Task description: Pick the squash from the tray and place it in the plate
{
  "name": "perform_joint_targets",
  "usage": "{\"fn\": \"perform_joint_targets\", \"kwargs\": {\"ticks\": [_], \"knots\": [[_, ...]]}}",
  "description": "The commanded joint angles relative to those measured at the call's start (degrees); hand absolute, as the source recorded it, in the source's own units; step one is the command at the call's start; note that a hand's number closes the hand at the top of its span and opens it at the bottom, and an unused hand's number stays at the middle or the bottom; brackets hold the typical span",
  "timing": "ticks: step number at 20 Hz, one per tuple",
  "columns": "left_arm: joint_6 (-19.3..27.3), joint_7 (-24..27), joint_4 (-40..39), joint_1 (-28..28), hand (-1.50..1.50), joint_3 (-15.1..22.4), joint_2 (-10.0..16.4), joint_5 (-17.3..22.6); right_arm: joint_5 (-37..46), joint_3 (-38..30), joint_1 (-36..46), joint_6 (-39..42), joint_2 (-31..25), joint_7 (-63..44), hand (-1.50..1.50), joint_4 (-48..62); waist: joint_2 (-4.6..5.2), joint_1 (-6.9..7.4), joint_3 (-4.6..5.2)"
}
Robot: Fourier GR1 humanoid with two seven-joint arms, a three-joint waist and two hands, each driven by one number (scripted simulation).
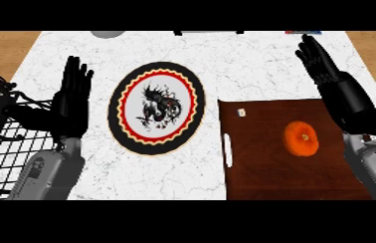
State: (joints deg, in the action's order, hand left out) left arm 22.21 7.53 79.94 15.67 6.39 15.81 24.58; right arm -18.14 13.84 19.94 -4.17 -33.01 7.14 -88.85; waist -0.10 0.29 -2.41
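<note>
Evidently nothing is picked yet: the squash (302, 138) lies on the tray (268, 184) right of the plate (117, 107), left hand (73, 95) and right hand (317, 58) flanking the plate, fingers straight.

Left hand (72, 95) & right hand (321, 59) open, fingers up.

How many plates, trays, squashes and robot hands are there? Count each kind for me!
Plate: 1
Tray: 1
Squash: 1
Robot hands: 2, the left robot hand and the right robot hand
Total: 5
</note>
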Motion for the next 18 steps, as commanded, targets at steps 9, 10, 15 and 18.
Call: {"fn": "perform_joint_targets", "kwargs": {"ticks": [9, 10, 15, 18], "knots": [[-7.64, -3.88, 1.77, 2.18, 0.0, 6.63, 10.74, -7.56, 26.62, 21.12, 8.9, 13.74, -9.09, 4.03, 1.5, -13.67, -1.91, -0.38, 2.62], [-8.3, -3.71, 1.91, 3.24, 0.0, 5.88, 11.95, -7.91, 29.52, 25.47, 0.86, 8.73, -4.41, 5.78, 1.5, -12.71, -0.52, -1.26, 2.33], [-10.52, -6.07, 6.93, 0.12, 0.0, 4.76, 14.38, -7.1, 18.33, 23.06, -17.19, 3.29, 2.62, 23.11, -1.5, -5.69, 0.06, -0.53, 2.17], [-10.03, -9.5, 8.42, 2.02, 0.0, 4.6, 13.79, -8.11, 15.7, 21.57, -17.77, 5.36, 4.52, 28.44, -1.5, -5.21, 0.07, -0.41, 2.3]]}}
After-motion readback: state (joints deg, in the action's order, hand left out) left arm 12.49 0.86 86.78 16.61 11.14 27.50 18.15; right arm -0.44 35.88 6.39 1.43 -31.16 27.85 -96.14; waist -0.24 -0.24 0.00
